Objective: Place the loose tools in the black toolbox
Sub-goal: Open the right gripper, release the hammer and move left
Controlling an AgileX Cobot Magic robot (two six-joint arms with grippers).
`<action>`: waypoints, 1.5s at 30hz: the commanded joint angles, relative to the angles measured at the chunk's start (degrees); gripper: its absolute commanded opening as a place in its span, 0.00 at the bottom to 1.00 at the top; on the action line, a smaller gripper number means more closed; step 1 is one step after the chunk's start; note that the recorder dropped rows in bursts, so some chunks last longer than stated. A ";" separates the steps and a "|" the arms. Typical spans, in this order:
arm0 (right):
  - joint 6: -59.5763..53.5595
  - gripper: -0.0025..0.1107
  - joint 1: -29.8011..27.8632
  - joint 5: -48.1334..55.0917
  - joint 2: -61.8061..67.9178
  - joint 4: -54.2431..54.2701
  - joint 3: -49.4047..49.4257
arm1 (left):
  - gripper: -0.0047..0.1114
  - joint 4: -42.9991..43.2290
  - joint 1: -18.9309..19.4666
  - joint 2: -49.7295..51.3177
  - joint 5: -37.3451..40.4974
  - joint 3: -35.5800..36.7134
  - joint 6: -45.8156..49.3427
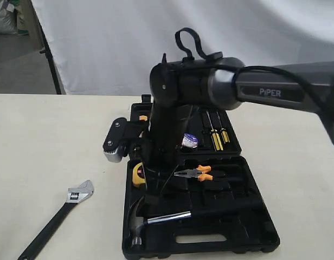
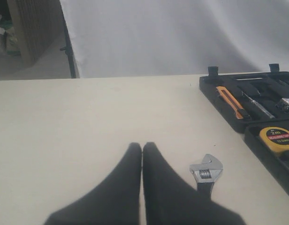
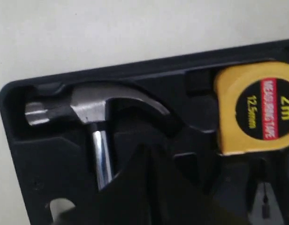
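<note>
The black toolbox (image 1: 254, 238) lies open on the table. The claw hammer (image 1: 167, 218) rests in its front half, steel head (image 3: 95, 105) in a recess at the left corner. My right gripper (image 1: 151, 198) points down just above the hammer's shaft, fingers (image 3: 135, 187) shut with nothing between them. A small tape roll (image 1: 190, 140) sits in the back half. The adjustable wrench (image 1: 53, 221) lies loose on the table left of the box. My left gripper (image 2: 142, 146) hovers shut well back from the wrench's silver head (image 2: 207, 169); it does not show in the exterior view.
A yellow tape measure (image 1: 139, 173) and orange-handled pliers (image 1: 197, 173) sit in the front half, screwdrivers (image 1: 216, 135) and an orange knife (image 2: 231, 101) in the back half. The right arm's body (image 1: 172, 108) hangs over the box. Bare table (image 1: 42, 146) spreads to the left.
</note>
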 commanded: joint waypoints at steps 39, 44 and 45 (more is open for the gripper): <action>13.46 0.02 -0.70 -23.33 -10.92 -10.45 31.65 | 0.05 -0.33 0.20 -0.18 0.05 0.18 -0.44; 13.62 0.02 -0.59 -22.33 -8.39 -10.58 30.45 | 0.05 -0.33 0.20 -0.18 0.05 0.18 -0.44; 13.62 0.02 -0.31 -21.79 -8.66 -10.58 30.08 | 0.05 -0.22 0.20 -0.18 0.05 0.18 -0.44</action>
